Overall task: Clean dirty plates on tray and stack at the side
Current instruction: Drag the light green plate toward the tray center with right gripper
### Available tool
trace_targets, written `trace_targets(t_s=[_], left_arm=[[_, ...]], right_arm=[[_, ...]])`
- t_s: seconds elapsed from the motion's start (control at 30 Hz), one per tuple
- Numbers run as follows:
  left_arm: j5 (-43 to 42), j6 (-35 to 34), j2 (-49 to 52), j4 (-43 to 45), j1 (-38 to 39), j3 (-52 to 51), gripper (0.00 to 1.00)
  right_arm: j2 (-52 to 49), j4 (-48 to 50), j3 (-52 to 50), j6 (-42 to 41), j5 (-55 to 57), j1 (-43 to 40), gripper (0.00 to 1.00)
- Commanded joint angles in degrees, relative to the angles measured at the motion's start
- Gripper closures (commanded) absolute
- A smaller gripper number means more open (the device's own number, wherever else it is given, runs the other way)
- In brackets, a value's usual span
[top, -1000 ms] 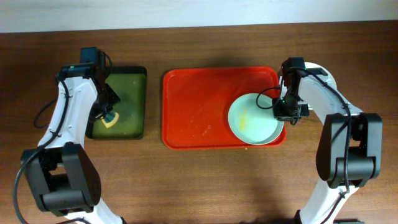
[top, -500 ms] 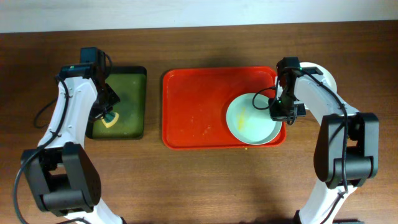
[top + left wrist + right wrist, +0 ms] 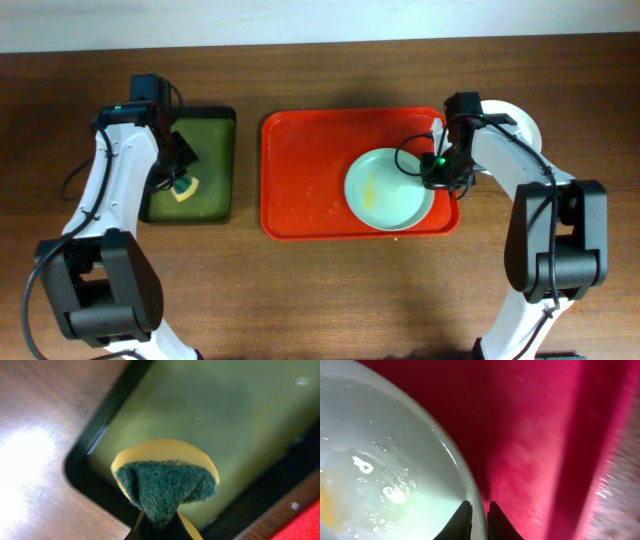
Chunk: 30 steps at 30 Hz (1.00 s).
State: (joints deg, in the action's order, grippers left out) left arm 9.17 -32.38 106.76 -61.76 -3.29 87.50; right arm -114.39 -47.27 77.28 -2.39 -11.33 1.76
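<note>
Wooden tabletop (image 3: 320, 300) underlay the work. Right gripper (image 3: 479, 508) pinched the rim of the glossy, yellow-smeared pale blue-green round plate (image 3: 385, 190) inside the red plastic tray (image 3: 300, 122). Left gripper (image 3: 155, 527) clamped a fibrous yellow-and-green sponge (image 3: 162, 480) over the dark green tray (image 3: 205, 125). Risk judged: the slick rim slipping from the narrow pinch.
</note>
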Motion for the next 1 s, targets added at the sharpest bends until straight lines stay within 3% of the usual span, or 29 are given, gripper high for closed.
trace_targets(t_s=[0.0,0.13,0.2,0.33,0.4,0.5,0.7,0.8,0.87,0.97], left_arm=[[-2.8,3.2,0.2,0.7,1.6,-0.3,1.00],[-2.7,3.4,0.2,0.9,2.2,-0.3,1.00],[-2.8,3.4,0.2,0.9,2.2,-0.3,1.00],[-2.8,3.4,0.5,3.8,2.2,-1.0,1.00],[-3.0,3.4,0.9,8.1,2.2,-3.1,1.00],[-3.0,3.4,2.5,15.6,2.2,-6.9,1.00],[-3.0,3.4,7.8,22.1,2.0,-9.6,0.98],[-2.9,3.5,11.2,23.5,2.0,-9.6,0.68],[-2.8,6.0,11.3,24.0,2.0,-9.6,0.53],[-2.7,10.1,10.4,22.8,2.0,-7.7,0.45]], right_arm=[[-0.4,1.9,-1.0,-1.3,-7.5,2.9,0.86],[-0.4,4.8,-2.5,-3.0,2.3,6.1,0.81],[-0.4,5.1,-3.1,-8.4,8.4,6.2,0.80],[-0.4,5.2,-3.1,-8.9,3.4,6.2,0.72],[-0.5,5.2,-3.1,-8.9,-1.4,6.7,0.59],[-0.5,7.1,-3.8,-8.9,-2.0,8.4,0.67],[-0.5,15.9,-9.3,-15.8,-2.0,10.9,0.67],[-0.5,17.4,-10.2,-16.0,-1.7,10.9,0.67],[-0.5,17.6,-10.2,-16.0,-1.8,11.0,0.67],[-0.5,17.6,-10.2,-15.9,-1.7,10.9,0.62]])
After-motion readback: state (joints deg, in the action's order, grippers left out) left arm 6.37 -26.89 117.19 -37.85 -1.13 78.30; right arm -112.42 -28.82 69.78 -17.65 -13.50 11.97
